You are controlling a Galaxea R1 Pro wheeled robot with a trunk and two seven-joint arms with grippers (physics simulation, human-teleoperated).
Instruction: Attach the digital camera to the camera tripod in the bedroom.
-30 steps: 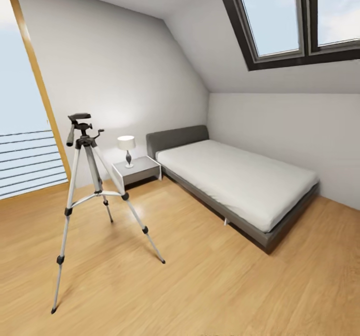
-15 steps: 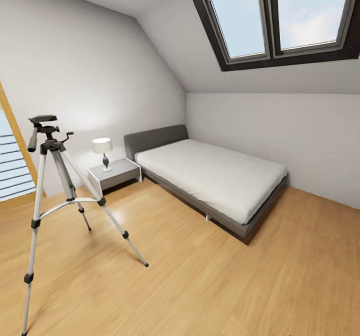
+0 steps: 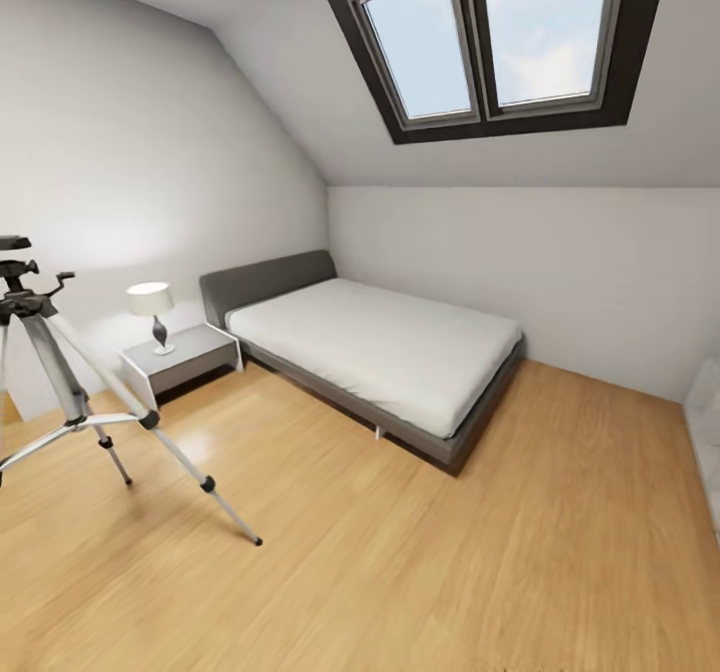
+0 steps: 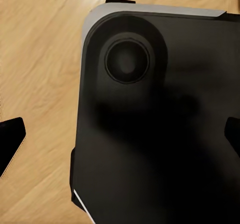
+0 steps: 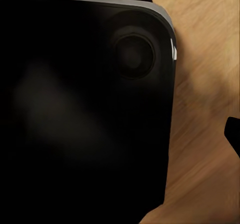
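We see the tripod (image 3: 60, 372) off to our left on the wood floor (image 3: 400, 572), legs spread, head upright; our left arm looks nearer (a judgement); both wrist views look down on the robot's dark base (image 4: 160, 134); we cannot tell how the grippers stand.

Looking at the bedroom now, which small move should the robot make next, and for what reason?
Probably keep turning and scanning the room for the digital camera. The camera tripod stands at the head view's far left, cut by the edge, its head bare. Nothing lies on the bed, and the nightstand bears just a lamp. Both wrist views look down on the robot's dark base and wood floor.
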